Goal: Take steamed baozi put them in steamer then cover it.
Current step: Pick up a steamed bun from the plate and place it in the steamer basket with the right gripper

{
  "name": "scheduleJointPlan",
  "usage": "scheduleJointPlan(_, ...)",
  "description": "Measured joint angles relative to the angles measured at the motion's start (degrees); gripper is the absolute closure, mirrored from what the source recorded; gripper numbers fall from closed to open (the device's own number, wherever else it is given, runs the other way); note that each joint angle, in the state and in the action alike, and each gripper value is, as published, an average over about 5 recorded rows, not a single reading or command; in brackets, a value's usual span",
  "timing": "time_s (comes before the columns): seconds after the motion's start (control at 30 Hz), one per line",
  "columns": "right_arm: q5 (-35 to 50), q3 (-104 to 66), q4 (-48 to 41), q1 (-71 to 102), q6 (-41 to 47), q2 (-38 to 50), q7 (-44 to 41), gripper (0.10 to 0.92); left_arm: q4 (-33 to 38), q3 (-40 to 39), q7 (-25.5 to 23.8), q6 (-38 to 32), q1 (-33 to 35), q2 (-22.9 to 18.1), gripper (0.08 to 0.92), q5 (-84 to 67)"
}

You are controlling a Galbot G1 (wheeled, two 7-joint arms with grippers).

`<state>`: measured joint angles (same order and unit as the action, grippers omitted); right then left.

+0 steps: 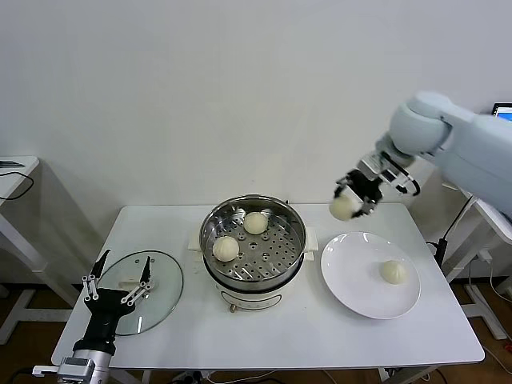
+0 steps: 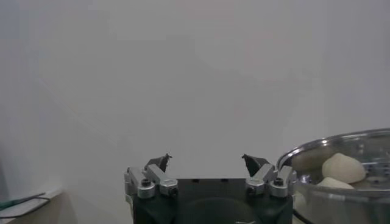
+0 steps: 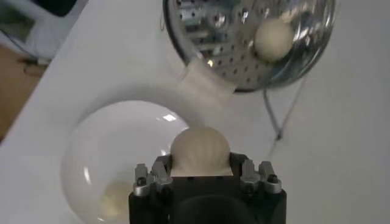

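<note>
The steel steamer [image 1: 253, 210] stands mid-table on its cream base and holds two baozi [image 1: 226, 248] [image 1: 255, 222] on the perforated tray. My right gripper [image 1: 350, 202] is shut on a third baozi [image 1: 344, 208] and holds it in the air between the steamer and the white plate [image 1: 352, 276]; in the right wrist view the bun [image 3: 200, 150] sits between the jaws. A fourth baozi [image 1: 393, 272] lies on the plate. The glass cover [image 1: 164, 300] lies flat at the table's left. My left gripper [image 1: 118, 280] is open, high above the table.
The steamer's rim [image 2: 332, 146] with two buns [image 2: 343, 168] shows at the edge of the left wrist view. A side table [image 1: 16, 172] stands at far left. The table's front edge runs close below the plate and cover.
</note>
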<state>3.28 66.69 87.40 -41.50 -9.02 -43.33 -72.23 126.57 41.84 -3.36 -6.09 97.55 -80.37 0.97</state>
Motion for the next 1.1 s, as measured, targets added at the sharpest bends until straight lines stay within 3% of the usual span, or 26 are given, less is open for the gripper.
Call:
scheduleJointPlan(0.53,-9.3,7.8,-1.2,-2.6,-19.5,-15.0,9.2,0.389,-0.8,0.7,-0.4,-0.2,-0.6,0.3,0.177,-0.3)
scheduleJointPlan(1.1,-10.9,11.5,0.1,0.5,-24.5,-21.8,11.5,0.389,-2.7,1.6,-0.7,-0.2,-1.8,0.6,0.177,-1.1)
